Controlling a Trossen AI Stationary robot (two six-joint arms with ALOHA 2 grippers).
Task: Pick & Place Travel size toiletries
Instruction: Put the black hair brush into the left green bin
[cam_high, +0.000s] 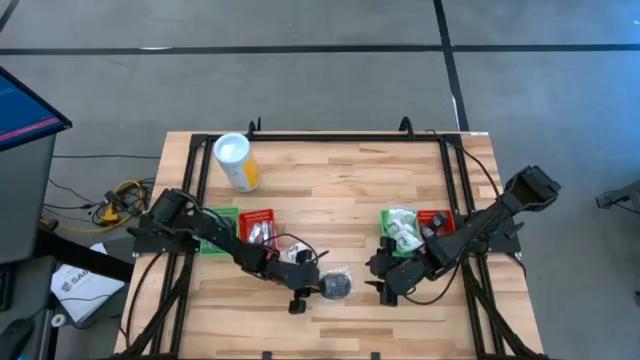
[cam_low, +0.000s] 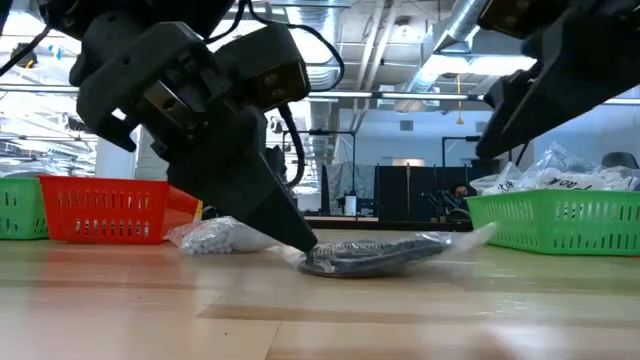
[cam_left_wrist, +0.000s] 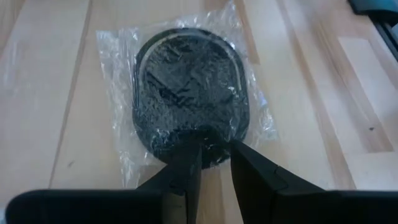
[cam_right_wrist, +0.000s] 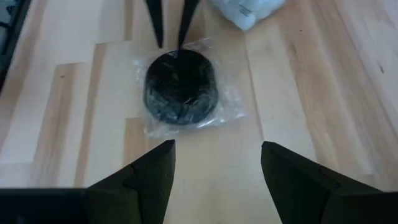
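Note:
A black oval disc sealed in a clear plastic bag (cam_high: 336, 286) (cam_left_wrist: 189, 87) (cam_right_wrist: 180, 87) lies flat on the wooden table. My left gripper (cam_left_wrist: 214, 155) (cam_high: 303, 292) slants down at the disc's left end, its fingers nearly together on the rim. My right gripper (cam_right_wrist: 214, 165) (cam_high: 384, 284) hovers open to the disc's right, apart from it. More bagged toiletries sit in the green tray (cam_high: 402, 232) on the right and the red tray (cam_high: 257, 228) on the left. A small clear packet (cam_low: 215, 236) (cam_right_wrist: 247, 9) rests on the table behind the disc. My left gripper pinches the bagged disc at the rim of its left end (cam_left_wrist: 211, 144), plastic and disc edge together between the two fingers. The fingers (cam_low: 290, 232) slant down from the table's left. The disc stays flat on the table (cam_low: 375, 256).
A yellow cylinder with a white top (cam_high: 237, 162) stands toward the far left of the table. Green (cam_high: 222, 232) and red trays sit left of centre, green and red (cam_high: 433, 220) trays right of centre. Bare wood runs along the near edge (cam_high: 340, 335).

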